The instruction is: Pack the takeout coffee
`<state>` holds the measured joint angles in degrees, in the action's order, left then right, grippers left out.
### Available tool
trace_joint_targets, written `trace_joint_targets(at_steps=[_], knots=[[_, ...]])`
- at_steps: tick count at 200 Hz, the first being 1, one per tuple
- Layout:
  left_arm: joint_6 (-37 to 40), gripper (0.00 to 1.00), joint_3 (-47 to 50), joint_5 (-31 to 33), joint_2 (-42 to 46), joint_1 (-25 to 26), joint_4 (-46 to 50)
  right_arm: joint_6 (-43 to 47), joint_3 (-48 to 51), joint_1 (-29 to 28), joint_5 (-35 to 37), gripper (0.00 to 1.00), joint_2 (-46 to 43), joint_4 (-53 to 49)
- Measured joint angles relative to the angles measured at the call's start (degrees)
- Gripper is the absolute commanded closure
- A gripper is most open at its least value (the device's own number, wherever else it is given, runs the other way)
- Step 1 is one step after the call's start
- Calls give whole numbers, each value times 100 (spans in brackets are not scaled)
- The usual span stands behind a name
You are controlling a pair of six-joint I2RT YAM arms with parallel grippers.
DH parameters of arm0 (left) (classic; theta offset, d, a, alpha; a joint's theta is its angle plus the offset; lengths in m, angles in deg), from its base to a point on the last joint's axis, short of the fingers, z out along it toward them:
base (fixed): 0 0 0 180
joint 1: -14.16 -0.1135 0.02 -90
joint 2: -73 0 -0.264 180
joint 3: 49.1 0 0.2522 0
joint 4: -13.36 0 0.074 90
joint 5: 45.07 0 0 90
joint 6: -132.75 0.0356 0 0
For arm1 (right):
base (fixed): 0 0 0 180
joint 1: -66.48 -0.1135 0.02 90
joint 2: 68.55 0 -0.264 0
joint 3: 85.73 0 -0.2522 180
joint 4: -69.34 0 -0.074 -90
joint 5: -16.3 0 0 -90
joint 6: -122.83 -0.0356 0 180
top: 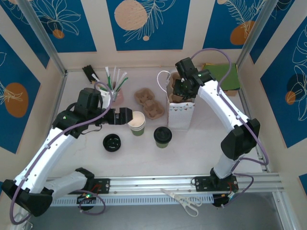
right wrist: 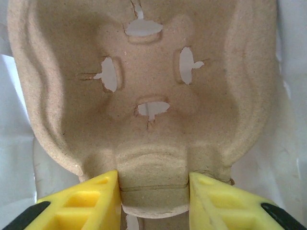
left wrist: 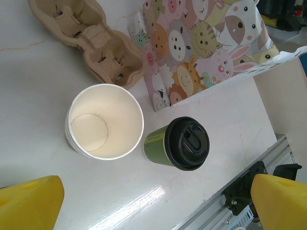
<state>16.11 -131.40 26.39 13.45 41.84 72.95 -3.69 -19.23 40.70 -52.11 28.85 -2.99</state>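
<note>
The takeout coffee is a dark green cup with a black lid, standing upright on the table in front of the white bag. My left gripper is open and hovers beside the stack of lidless green cups. In the left wrist view its yellow fingers stand wide apart, with nothing between them. My right gripper hangs over the bag's open mouth. It is shut on the middle ridge of a brown cardboard cup carrier.
A second cardboard carrier lies left of the bag, behind the cup stack. A lone black lid rests front left. A cup of straws and stirrers stands at the back. Green sheets lie back right. Scissors sit near the rail.
</note>
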Motion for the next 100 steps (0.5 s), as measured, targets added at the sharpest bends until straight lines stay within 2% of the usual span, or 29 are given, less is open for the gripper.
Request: trace_joint_targets(at_steps=[100], knots=[[0, 0, 249, 83, 127, 0, -46, 24, -339, 52, -120, 65, 586, -531]])
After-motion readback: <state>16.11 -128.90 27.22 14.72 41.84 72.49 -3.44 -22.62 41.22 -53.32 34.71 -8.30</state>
